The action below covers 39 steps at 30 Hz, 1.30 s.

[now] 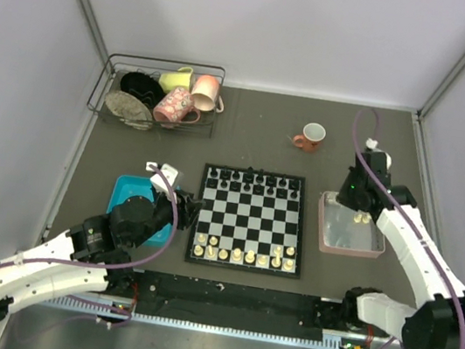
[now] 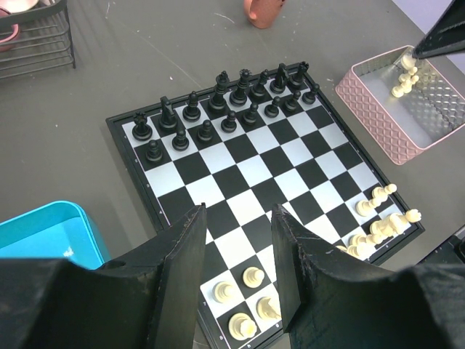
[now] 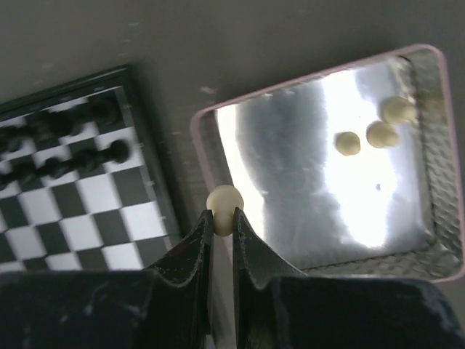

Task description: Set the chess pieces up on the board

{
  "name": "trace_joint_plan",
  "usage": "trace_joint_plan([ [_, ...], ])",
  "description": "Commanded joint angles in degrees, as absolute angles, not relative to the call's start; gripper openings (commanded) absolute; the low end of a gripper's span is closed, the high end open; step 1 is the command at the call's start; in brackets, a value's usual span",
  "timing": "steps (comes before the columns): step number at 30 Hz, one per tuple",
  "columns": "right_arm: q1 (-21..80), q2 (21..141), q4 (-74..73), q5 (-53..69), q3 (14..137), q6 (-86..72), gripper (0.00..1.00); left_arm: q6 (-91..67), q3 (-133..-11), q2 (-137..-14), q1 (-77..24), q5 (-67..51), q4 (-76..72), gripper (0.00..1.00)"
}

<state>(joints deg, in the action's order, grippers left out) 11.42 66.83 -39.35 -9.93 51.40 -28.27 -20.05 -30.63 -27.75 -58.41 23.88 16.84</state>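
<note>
Three chess pieces (image 3: pixel 383 134) lie in the pink tray (image 3: pixel 290 182); right end effector (image 3: pixel 223 218) pinches another; left end effector (image 2: pixel 236 218) released.

- The table (image 1: pixel 258 125) is dark grey and flat.
- The board (image 1: pixel 250 217) lies flat at the middle of it.
- A blue tray (image 1: pixel 127 185) lies at 9 o'clock from the board, near it.
- A pink tray (image 1: pixel 325 217) lies at 3 o'clock, a little apart.
- A wire rack (image 1: pixel 108 84) stands at 11 o'clock.
- An orange mug (image 1: pixel 311 136) stands at 1 o'clock, alone.

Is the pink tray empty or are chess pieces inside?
Not empty. At least three cream-white chess pieces lie in one corner of the pink metal tray; the right gripper pinches another piece by its rim.
</note>
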Motion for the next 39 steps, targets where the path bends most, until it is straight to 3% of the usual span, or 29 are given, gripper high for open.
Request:
trace_joint_plan([
  [1,22.56,64.86,-44.12,-8.79,59.40,-28.91,0.00,-20.48,-31.46,-27.77,-58.18,24.26,15.38,0.46],
  [5,36.87,66.44,-44.38,-9.22,60.91,-31.81,0.00,-20.74,-31.46,-27.86,-58.18,24.70,15.56,0.45],
  [15,54.04,74.17,-44.39,-10.99,59.51,-36.21,0.00,-21.18,-30.59,-26.81,-58.18,25.49,16.00,0.46],
  [39,59.76,81.38,-37.97,-10.81,52.82,-41.92,0.00,-22.24,-30.06,-26.98,-58.10,25.05,16.44,0.46],
])
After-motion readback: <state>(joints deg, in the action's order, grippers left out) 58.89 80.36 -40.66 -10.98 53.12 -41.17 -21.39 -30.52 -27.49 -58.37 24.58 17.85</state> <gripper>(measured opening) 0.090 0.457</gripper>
